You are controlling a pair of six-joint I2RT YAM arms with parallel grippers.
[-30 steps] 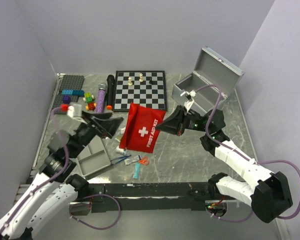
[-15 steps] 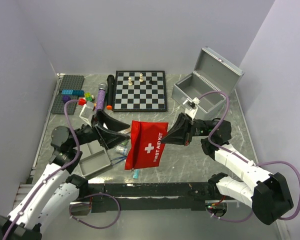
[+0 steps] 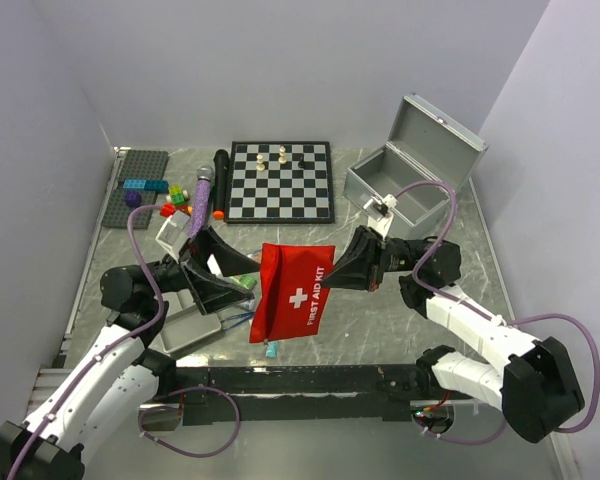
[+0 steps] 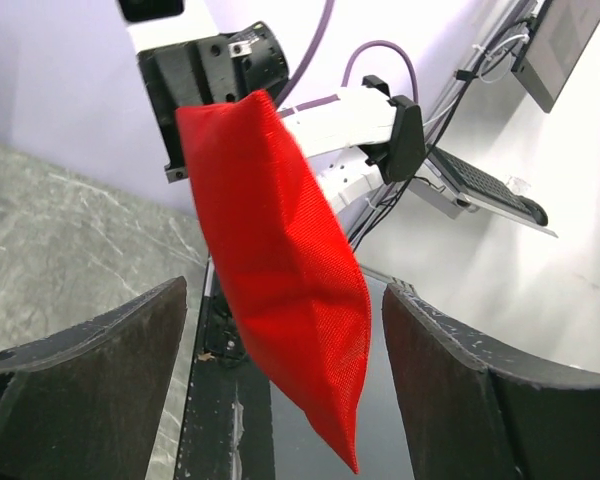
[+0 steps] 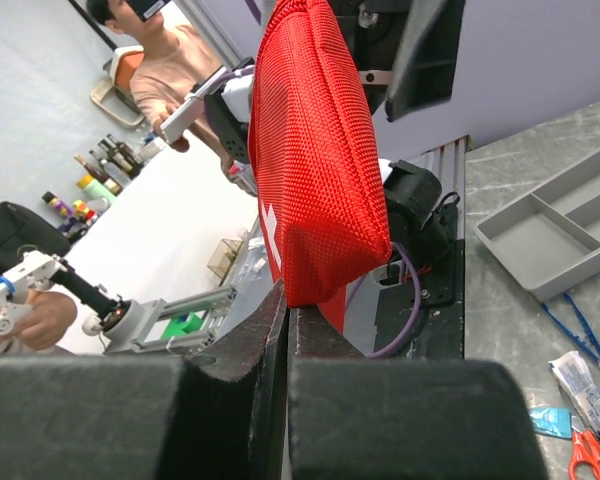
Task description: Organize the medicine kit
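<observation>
Left hand (image 3: 248, 283) closer to pouch (image 3: 292, 290), tray (image 3: 180, 328) below

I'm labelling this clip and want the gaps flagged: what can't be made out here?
Pouch opening: not shown in any view.
Loose supplies, top view: mostly hidden behind the pouch.
Tray, top view: partly covered by the left gripper.
</observation>
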